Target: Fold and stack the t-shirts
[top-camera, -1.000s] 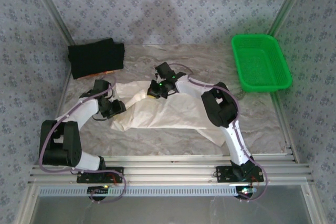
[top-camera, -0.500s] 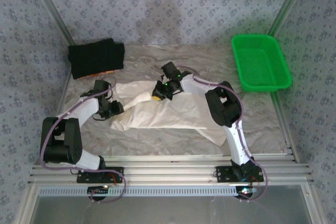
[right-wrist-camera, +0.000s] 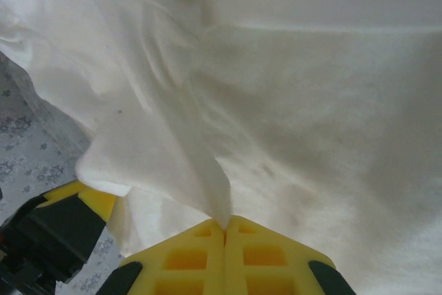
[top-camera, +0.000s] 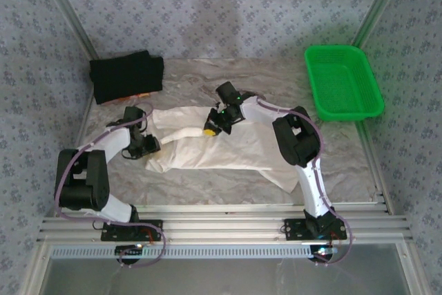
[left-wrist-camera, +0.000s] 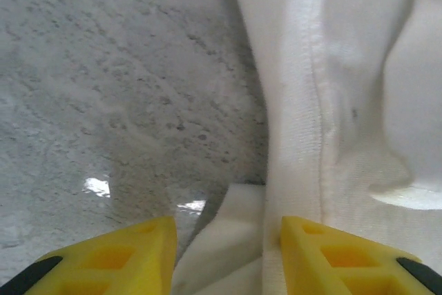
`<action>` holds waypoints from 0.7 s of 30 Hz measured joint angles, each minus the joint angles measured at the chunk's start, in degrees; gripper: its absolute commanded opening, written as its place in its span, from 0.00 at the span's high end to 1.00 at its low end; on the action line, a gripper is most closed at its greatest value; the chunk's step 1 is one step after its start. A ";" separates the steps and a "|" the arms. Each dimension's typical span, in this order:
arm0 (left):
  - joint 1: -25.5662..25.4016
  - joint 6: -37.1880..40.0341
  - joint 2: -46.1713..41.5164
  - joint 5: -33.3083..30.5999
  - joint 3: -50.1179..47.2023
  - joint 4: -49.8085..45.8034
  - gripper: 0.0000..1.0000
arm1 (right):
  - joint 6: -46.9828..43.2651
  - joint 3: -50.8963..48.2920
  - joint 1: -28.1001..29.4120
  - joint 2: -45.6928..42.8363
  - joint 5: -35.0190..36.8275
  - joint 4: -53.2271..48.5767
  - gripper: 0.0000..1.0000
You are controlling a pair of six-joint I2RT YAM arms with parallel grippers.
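Our right fingers (right-wrist-camera: 193, 257) are pressed together on a pinch of the cream-white t-shirt (right-wrist-camera: 297, 101), and the cloth rises in a tented ridge straight out of the closed tips. We judge this grip is meant to lay a sleeve-like strip down over the middle of the shirt. Our left fingers (left-wrist-camera: 124, 253) stand partway apart, low at the shirt's left side, with the stitched hem (left-wrist-camera: 314, 101) lying between them but not clamped. That placement looks like readiness to pinch the hem. Seen from above, the shirt lies rumpled across the middle of the desk (top-camera: 338, 150), not yet folded small. The black t-shirt (top-camera: 126, 77) sits folded at the far left corner, its orange bit (top-camera: 143, 94) at the near edge. We take it for the base of the stack. The green basket (top-camera: 343, 81) rests far right, well apart.
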 measured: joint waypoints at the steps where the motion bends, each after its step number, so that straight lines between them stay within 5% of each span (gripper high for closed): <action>1: 0.17 -0.11 0.00 -0.22 0.00 -0.09 0.57 | -0.24 0.00 0.00 0.02 0.00 -0.61 1.00; 12: 0.81 -2.80 -0.02 -2.25 3.98 -3.30 0.56 | -4.81 1.31 0.37 2.80 1.36 -7.13 0.92; 21: 0.92 -8.04 -0.11 6.19 5.60 0.11 0.55 | -6.03 2.16 0.37 2.91 2.01 -7.78 0.72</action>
